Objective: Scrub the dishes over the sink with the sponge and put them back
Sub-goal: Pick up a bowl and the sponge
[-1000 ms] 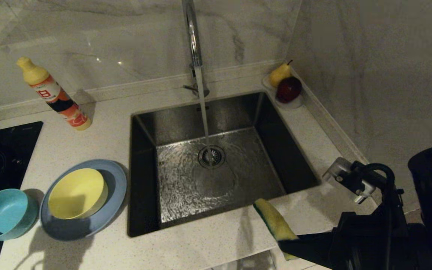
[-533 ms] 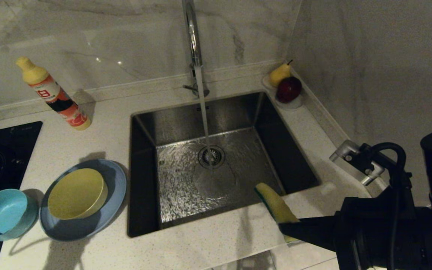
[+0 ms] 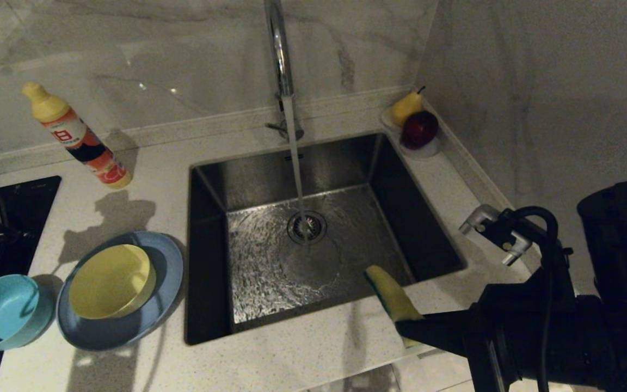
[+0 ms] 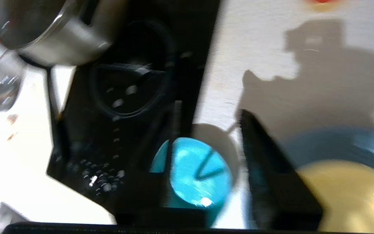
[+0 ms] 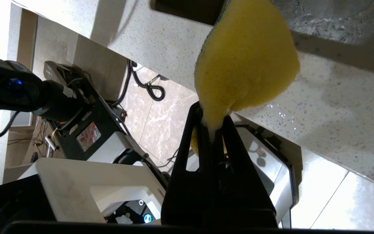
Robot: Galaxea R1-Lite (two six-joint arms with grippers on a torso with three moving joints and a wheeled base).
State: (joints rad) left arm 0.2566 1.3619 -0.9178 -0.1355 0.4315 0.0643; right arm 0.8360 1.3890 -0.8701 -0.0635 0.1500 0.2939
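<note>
Yellow foam bulges out past the right gripper, whose two black fingers are clenched on the narrow end of the sponge; its dark green scouring face shows only as a thin edge. From the head view that sponge hangs just over the near right corner of the steel sink, above the rim where basin meets tabletop. Water runs from the tall chrome tap straight onto the round drain strainer.

Well apart on the left, the dishes sit on the tabletop: the yellow bowl rests inside the pale blue-grey plate, and the teal-blue bowl stands just beside the plate, partly on the black cooktop. The left gripper does not show from the head; its wrist camera looks down on the teal-blue bowl, which lies between its two dark fingers. Those fingers stand apart, released, with nothing between them that they touch as far as I can tell.

A yellow-capped detergent bottle stands tilted near the wall, and a pear and a red apple sit in a small clear dish at the sink's far right corner.
</note>
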